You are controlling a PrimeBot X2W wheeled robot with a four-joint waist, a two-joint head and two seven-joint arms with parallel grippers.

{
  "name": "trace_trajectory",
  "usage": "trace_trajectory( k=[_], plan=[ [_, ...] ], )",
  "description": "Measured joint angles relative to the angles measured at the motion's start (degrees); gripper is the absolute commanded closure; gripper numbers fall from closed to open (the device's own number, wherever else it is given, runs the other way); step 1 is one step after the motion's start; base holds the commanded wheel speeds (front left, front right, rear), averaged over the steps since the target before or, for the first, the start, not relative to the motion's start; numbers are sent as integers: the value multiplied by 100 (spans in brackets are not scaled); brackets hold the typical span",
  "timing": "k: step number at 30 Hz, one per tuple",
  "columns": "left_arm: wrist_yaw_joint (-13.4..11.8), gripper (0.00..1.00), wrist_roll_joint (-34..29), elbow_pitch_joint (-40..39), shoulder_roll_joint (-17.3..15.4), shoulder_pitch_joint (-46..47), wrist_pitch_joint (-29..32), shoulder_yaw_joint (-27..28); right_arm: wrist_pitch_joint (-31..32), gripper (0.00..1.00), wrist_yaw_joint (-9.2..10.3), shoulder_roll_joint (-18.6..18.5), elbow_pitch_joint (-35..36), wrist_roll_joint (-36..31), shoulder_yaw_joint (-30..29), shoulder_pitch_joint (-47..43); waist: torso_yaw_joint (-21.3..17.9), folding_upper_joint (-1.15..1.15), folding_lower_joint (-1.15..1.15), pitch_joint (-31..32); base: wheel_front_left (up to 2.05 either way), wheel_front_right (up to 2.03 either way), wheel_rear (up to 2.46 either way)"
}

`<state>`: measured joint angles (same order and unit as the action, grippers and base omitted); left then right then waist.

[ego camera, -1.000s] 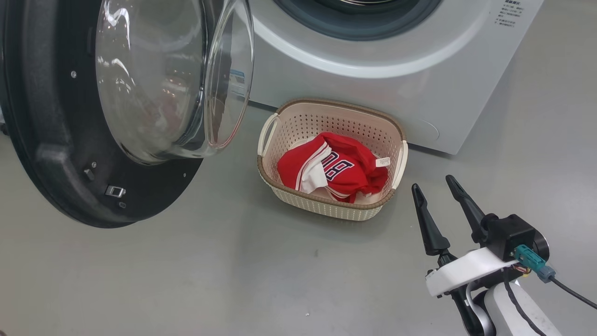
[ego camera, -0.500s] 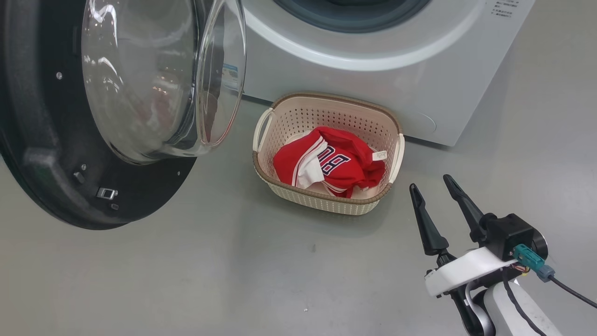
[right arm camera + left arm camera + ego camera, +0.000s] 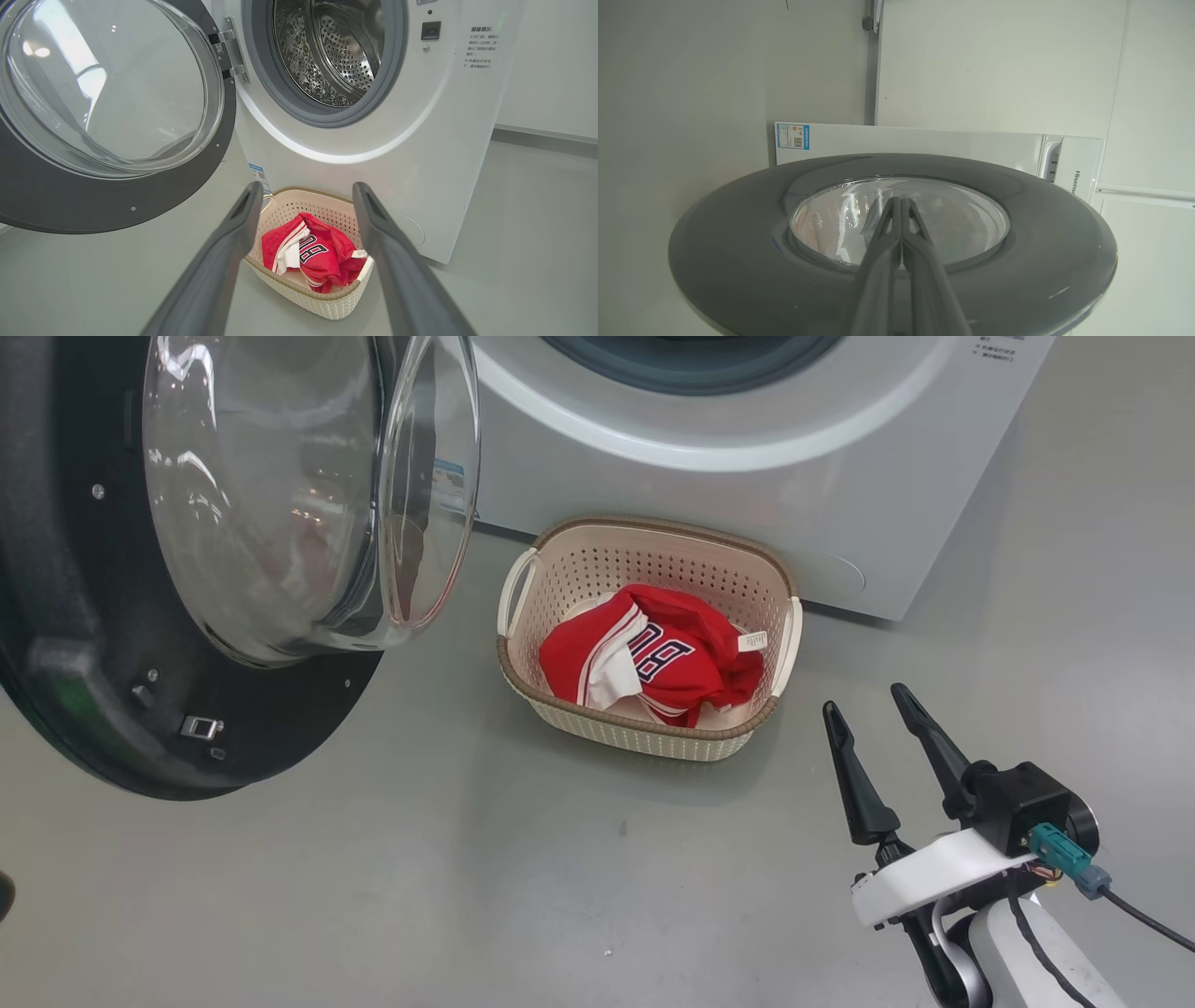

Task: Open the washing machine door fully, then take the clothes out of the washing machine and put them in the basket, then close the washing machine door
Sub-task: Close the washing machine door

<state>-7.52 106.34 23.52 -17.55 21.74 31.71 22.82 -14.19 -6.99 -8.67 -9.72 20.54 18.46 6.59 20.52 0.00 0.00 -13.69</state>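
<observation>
At far left we see the door (image 3: pixel 75 616) swung open, its inner side matte black and grainy around a bulging clear glass bowl (image 3: pixel 280 504). In the left wrist view the left gripper (image 3: pixel 900 200) lies over the door's glossy outer face, fingers pressed flat together and empty; whether it touches we cannot tell. Next comes the smooth white washing machine (image 3: pixel 747 495), its steel drum (image 3: pixel 336 51) dotted with holes. Just in front stands the cream perforated basket (image 3: pixel 653 526) with rounded corners and a brown woven rim; the crumpled red clothes (image 3: pixel 653 663) lie inside. At right the right gripper (image 3: pixel 864 698) hovers over the grey floor (image 3: pixel 467 896), fingers spread wide, empty. Since a second ago the head view has slid slightly, so the camera moved; basket, clothes and right gripper look unchanged
</observation>
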Motion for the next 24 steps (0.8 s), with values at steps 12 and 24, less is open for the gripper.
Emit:
trace_trajectory(
  k=[12,24],
  plan=[
    [0,100,268,166,-40,-3,724,-528,0,0,0,9,-1,0,-2,8,-35,0,0,4,0,0,0],
    [0,100,455,-165,-152,-160,1287,-826,0,0,0,98,-55,1,3,52,-146,0,0,131,0,0,0]
  ],
)
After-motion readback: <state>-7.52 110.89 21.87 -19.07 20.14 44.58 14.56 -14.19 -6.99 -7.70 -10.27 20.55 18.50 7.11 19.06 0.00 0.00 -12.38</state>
